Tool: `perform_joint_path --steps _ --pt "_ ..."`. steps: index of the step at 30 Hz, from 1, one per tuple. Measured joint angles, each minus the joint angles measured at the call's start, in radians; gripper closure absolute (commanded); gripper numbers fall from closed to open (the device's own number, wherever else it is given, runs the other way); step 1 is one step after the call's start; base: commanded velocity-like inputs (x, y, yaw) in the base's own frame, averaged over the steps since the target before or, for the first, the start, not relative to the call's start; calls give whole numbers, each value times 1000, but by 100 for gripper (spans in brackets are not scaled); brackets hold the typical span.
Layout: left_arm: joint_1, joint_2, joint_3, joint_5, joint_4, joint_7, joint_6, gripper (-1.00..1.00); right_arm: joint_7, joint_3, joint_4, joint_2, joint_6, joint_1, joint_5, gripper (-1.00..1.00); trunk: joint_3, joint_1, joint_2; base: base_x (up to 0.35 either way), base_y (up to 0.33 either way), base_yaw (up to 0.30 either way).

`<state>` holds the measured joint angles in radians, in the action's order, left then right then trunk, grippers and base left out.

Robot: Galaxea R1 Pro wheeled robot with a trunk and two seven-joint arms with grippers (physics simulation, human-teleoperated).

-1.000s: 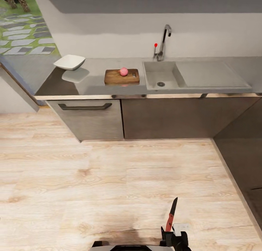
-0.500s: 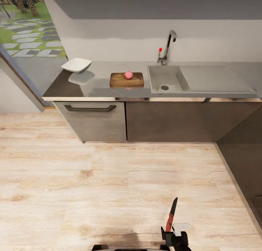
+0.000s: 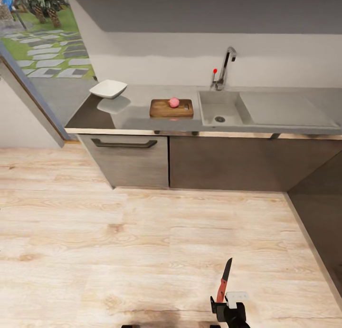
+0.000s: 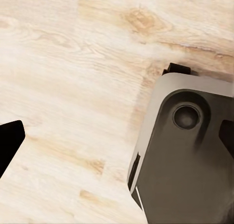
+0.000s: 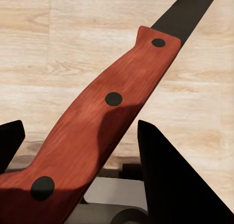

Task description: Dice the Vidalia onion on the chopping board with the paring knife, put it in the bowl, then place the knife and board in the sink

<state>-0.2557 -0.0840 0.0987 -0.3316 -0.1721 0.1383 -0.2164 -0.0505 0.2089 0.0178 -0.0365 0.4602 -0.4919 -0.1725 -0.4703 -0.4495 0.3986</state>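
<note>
1. Across the last second, the whole head view is being shifted: the countertop point(image 3: 137, 116) and cabinets are being seen further right and lower in the frame. This is being read as camera or base motion, not as movement of the things.
2. The Vidalia onion point(image 3: 174, 102) is being seen resting on the chopping board point(image 3: 171, 109), just beside the sink point(image 3: 223, 110), so dicing is judged the step ahead.
3. The bowl point(image 3: 109, 88) is being seen near the counter's left end.
4. The paring knife point(image 3: 223, 280) is being held by its handle in the right gripper point(image 3: 223, 305), blade pointing forward, low over the wooden floor point(image 3: 142, 242).
5. The left gripper's spread cannot be told.
</note>
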Motion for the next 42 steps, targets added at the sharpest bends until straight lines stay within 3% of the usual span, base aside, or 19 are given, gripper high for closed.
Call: perform_joint_path --steps 42 --pt "0 1 0 0 12 0 0 -100 0 0 0 0 0 0 -1 100 67 0 0 0 0 3"
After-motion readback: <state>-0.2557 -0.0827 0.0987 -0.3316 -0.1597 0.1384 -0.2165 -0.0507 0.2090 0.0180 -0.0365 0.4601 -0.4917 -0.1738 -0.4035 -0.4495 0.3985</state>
